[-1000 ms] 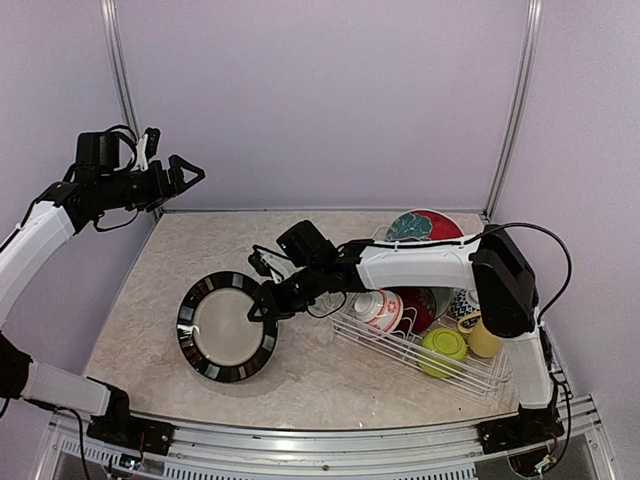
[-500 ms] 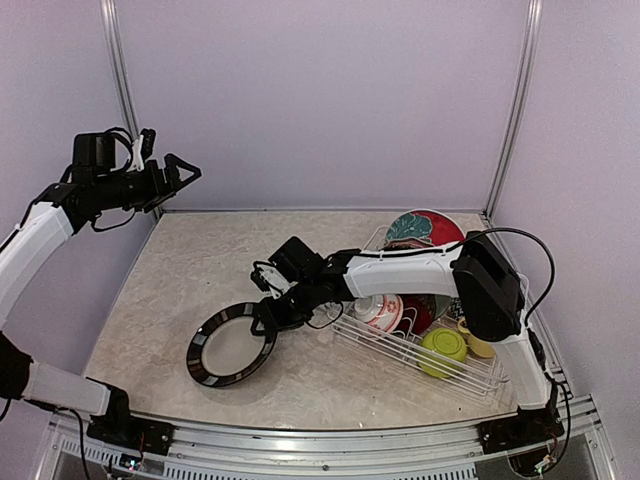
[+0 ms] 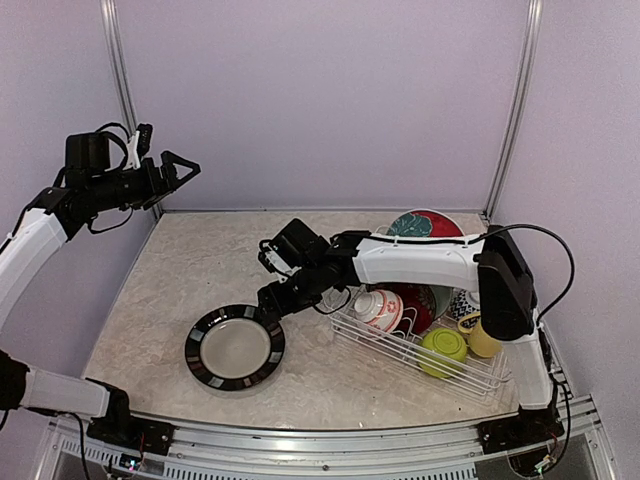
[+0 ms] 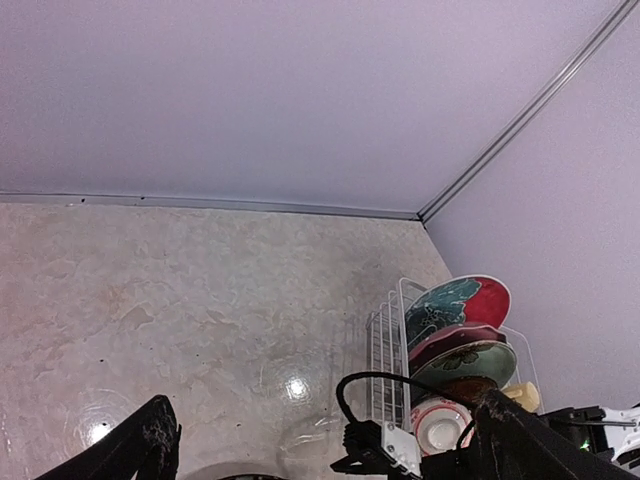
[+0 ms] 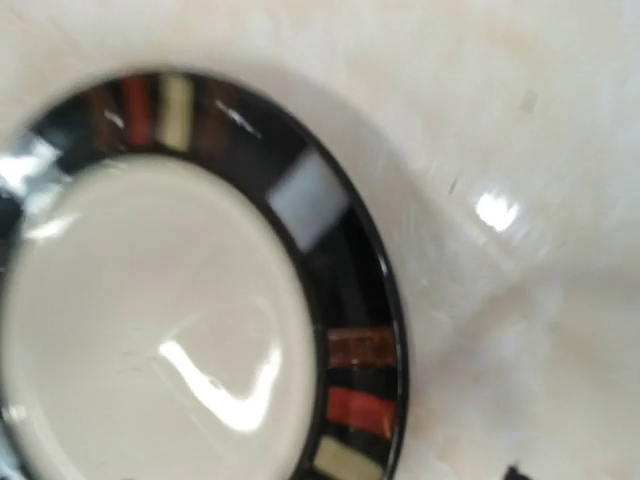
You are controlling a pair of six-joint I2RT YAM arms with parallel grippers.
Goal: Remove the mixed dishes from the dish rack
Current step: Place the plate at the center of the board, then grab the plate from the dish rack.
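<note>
Right end effector (image 3: 270, 300) by black-rimmed plate (image 3: 235, 347), flat on table (image 3: 190, 270)

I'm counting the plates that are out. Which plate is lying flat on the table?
The black-rimmed plate, left of the rack. It lies flat on the table, while the floral plates stand on edge inside the rack.

On the mottled beige surface (image 3: 200, 260): black-rimmed plate (image 3: 235, 347), flat, toward the near edge, left of centre. White wire dish rack (image 3: 390, 345) along the right edge, running from the far right corner toward the near one, apart from the plate.
</note>
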